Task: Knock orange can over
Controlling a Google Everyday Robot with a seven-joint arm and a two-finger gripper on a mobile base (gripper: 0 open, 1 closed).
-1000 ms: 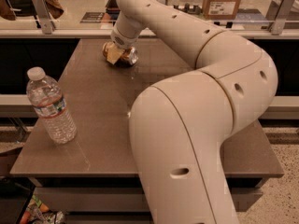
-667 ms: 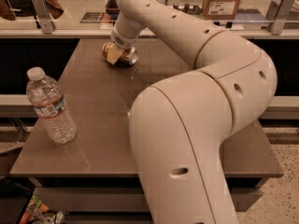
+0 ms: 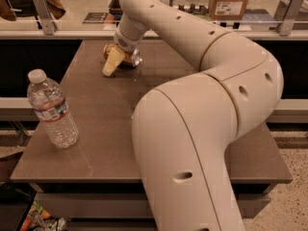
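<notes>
One pale robot arm [image 3: 202, 105] fills the right half of the frame and reaches to the upper left. Its gripper [image 3: 114, 61] sits low over the far part of the brown worktop [image 3: 106, 129]. The gripper is released. The orange can [image 3: 129, 57] touches it, partly hidden behind it, and seems to lie on its side with its silver end toward the right. One clear water bottle [image 3: 52, 110] stands upright near the worktop's left edge, well apart.
</notes>
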